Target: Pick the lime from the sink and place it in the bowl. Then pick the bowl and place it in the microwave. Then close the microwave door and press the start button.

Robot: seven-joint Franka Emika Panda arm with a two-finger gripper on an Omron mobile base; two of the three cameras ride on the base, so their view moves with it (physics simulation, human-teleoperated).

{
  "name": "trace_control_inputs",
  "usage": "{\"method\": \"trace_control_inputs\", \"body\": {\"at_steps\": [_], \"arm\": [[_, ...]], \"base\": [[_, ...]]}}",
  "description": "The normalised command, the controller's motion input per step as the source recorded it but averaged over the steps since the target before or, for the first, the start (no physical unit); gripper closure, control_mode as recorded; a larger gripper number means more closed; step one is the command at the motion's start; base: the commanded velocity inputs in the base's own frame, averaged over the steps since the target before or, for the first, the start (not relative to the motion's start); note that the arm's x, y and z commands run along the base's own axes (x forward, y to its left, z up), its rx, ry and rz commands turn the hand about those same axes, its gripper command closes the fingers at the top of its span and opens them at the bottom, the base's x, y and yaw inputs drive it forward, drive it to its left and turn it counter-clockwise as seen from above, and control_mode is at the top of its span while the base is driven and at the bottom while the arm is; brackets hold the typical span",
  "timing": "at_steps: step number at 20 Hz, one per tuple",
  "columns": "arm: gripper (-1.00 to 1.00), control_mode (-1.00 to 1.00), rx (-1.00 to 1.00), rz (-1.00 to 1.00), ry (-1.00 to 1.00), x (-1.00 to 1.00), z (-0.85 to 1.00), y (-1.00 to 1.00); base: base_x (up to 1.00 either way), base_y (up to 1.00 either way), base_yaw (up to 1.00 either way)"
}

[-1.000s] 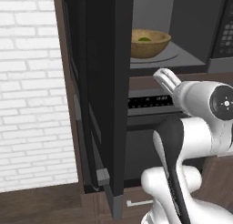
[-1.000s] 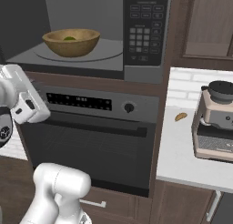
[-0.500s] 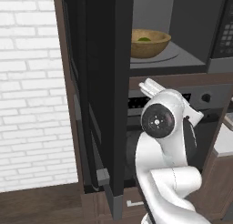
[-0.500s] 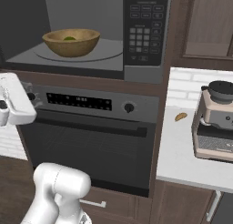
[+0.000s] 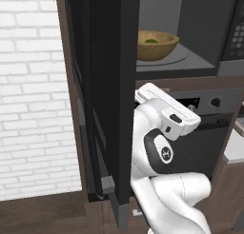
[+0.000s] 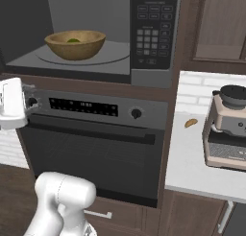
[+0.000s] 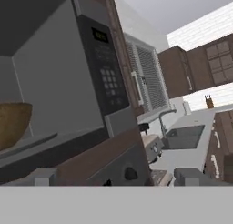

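Microwave door (image 5: 107, 100): biggest item, tall dark slab swung out edge-on, filling the centre-left of the left base view. Rigid, side-hinged, likely swings with light resistance; no need to grip it. Best contact is a flat push on the outer face near the free edge, far from the hinge, so it turns easily.

Microwave (image 6: 96, 33): cavity open at upper left of the right base view, keypad (image 6: 153, 41) at upper centre. Start button is small and stiff; needs a fingertip press, which key is too small to tell.

Oven (image 6: 91, 148) sits directly below, centre of the right base view. Desk (image 6: 192, 163) at right carries a coffee machine (image 6: 229, 127).

Bowl (image 6: 75, 43): on the turntable inside the cavity, upper left of the right base view. Wooden, stiff, light, rim is the grip point; already placed, leave it.

Lime (image 6: 73, 40): green patch inside the bowl, mostly hidden by the rim. Smooth, would roll if the bowl is knocked.

Tool (image 7: 116, 177): jaws spread wide, holding nothing; tips at bottom of the hand view. Hand is probably the white block at left edge of the right base view, below the cavity.
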Motion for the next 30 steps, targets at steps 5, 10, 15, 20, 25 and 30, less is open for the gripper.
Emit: {"method": "trace_control_inputs", "body": {"at_steps": [5, 10, 15, 20, 25, 30], "arm": [[-1.0, -1.0, -0.22, -0.12, -0.17, 0.04, 0.0, -0.41], [-1.0, -1.0, -0.2, -0.12, -0.2, -0.05, -0.09, -0.1], [-1.0, -1.0, -0.09, 0.0, -0.05, -0.21, -0.27, 0.24], [-1.0, -1.0, -0.01, 0.0, 0.0, -0.08, -0.46, 0.7], [-1.0, -1.0, 0.0, 0.0, 0.0, 0.0, -0.7, 0.88], [-1.0, -1.0, 0.0, 0.0, -0.01, 0.03, -0.55, 0.93]], "base": [[0.0, 0.0, 0.0], [0.0, 0.0, 0.0], [0.0, 0.0, 0.0], [0.0, 0.0, 0.0], [0.0, 0.0, 0.0], [0.0, 0.0, 0.0]]}}
